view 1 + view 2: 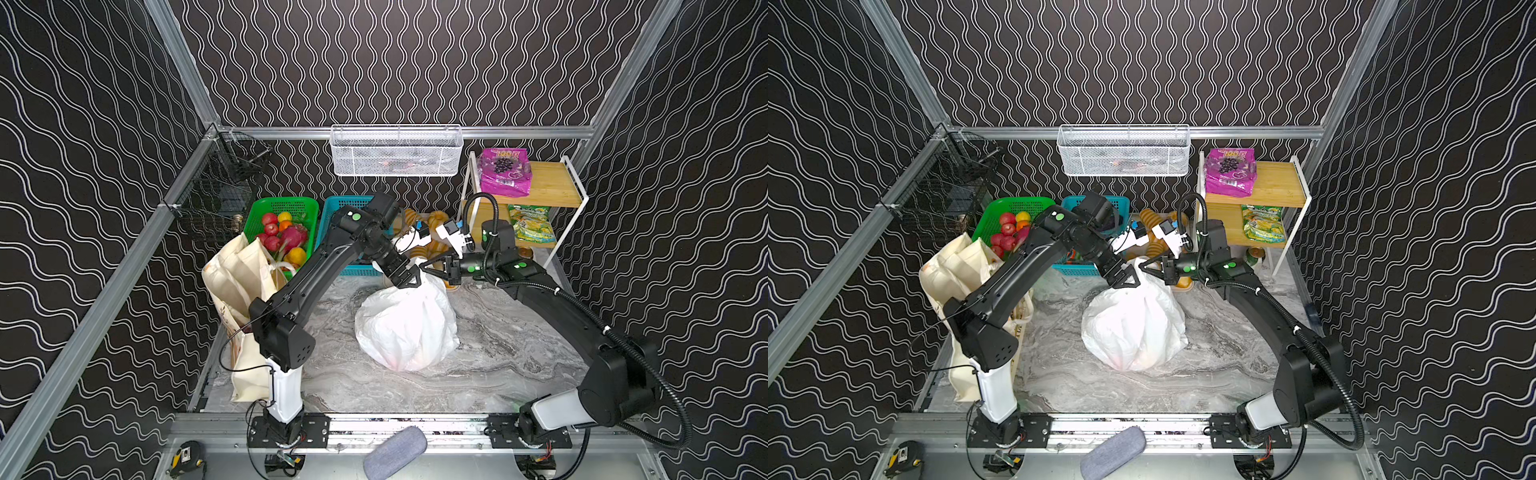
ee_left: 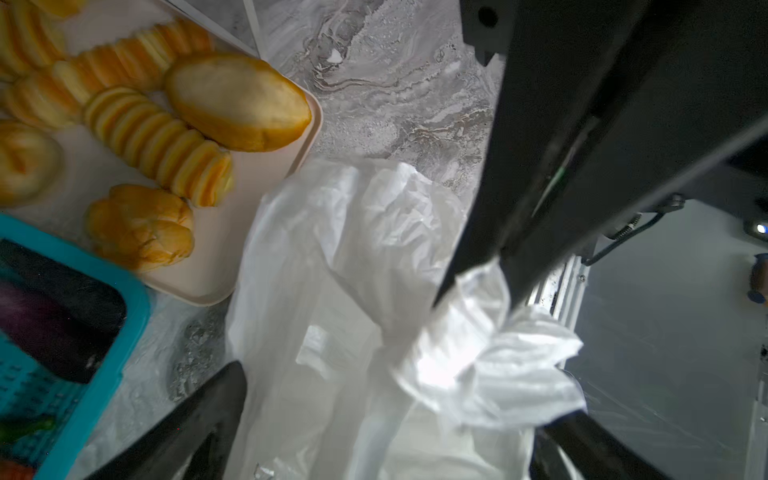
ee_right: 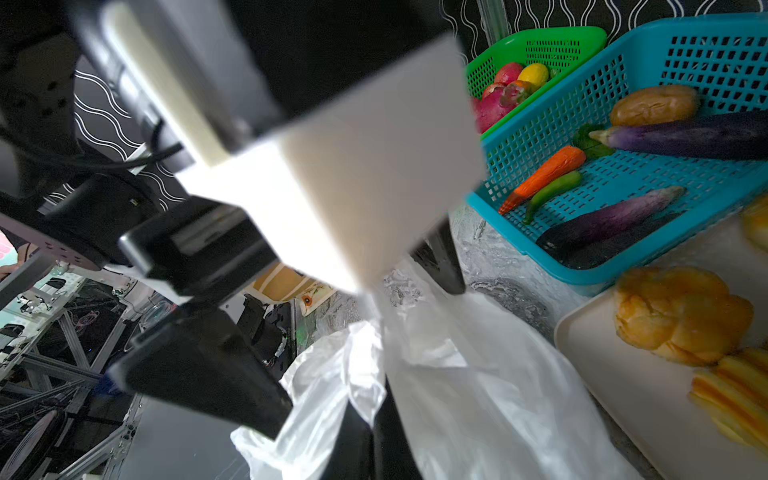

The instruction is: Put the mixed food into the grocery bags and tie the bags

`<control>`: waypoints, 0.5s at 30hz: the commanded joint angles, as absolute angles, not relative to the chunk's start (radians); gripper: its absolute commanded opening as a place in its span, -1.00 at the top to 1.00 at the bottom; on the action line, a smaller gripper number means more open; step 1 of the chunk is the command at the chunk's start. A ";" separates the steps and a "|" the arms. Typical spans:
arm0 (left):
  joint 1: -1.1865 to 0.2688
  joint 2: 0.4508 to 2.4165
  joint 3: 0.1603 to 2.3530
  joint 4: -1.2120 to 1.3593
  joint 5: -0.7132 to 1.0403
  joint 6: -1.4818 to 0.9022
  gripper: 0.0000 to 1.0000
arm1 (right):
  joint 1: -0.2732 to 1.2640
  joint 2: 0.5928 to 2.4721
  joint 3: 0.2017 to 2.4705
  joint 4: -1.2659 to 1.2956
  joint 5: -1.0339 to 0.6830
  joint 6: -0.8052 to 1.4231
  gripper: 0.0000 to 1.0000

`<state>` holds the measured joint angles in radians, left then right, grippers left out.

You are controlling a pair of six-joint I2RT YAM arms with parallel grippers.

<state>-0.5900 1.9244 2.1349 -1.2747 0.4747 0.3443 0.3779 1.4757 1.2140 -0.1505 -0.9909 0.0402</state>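
The white plastic bag (image 1: 405,328) sits bulging at the centre of the marble counter (image 1: 498,353) in both top views. Its gathered neck rises toward the upper middle of the frame, where the right pincer (image 1: 423,266) is clenched on a twisted handle. The left pincer (image 1: 410,281) is released, jaws wide on either side of that neck, while the cream canvas tote (image 1: 237,282) slumps at the counter's left edge and the purple grape-print packet (image 1: 505,172) lies on the wooden shelf (image 1: 552,183) at upper right.
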 commanded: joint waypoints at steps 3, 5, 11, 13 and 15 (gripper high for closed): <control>-0.575 1.905 2.152 -1.365 0.662 0.386 -0.66 | 0.379 1.471 1.206 -0.112 -0.955 0.040 1.00; -0.574 1.883 2.136 -1.363 0.689 0.388 -0.59 | 0.380 1.471 1.205 -0.108 -0.928 0.048 1.00; -0.572 1.868 2.102 -1.372 0.707 0.382 -0.68 | 0.379 1.446 1.181 -0.012 -0.870 0.107 1.00; -0.574 1.877 2.104 -1.378 0.695 0.375 -0.68 | 0.379 1.439 1.178 0.022 -0.891 0.126 1.00; -0.576 1.881 2.108 -1.371 0.678 0.363 -0.77 | 0.380 1.437 1.177 0.053 -0.909 0.152 1.00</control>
